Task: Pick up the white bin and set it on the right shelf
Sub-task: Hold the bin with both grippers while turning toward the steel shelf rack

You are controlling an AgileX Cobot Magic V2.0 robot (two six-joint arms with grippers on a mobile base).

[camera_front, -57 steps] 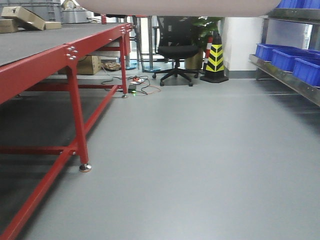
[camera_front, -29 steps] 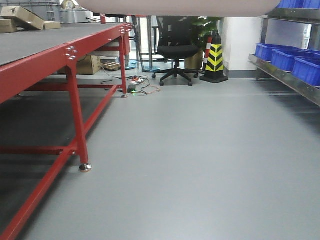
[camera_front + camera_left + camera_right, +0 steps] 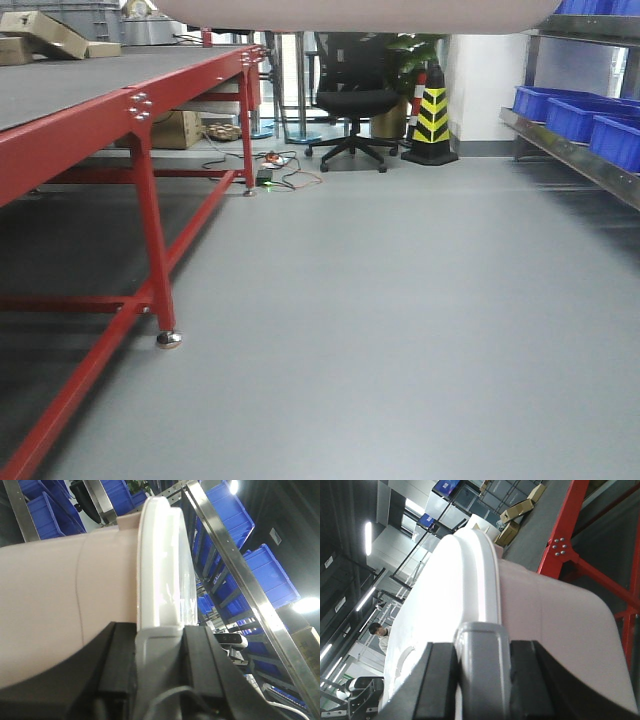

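Jaws of left gripper (image 3: 160, 650) and right gripper (image 3: 482, 650) are clamped on the lidded rim of the bin (image 3: 50, 605), held up over the floor (image 3: 400, 320), apart from the shelf (image 3: 575, 152) at right.

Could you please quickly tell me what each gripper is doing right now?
Left gripper: closed on the rim of the white bin.
Right gripper: closed on the white bin's rim as well.

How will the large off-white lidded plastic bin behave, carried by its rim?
Probably stiff: off-white lidded plastic bin shows no wall bowing. Its glossy lid looks slippery, so left gripper and right gripper might slip. Contents hidden; weight unclear.
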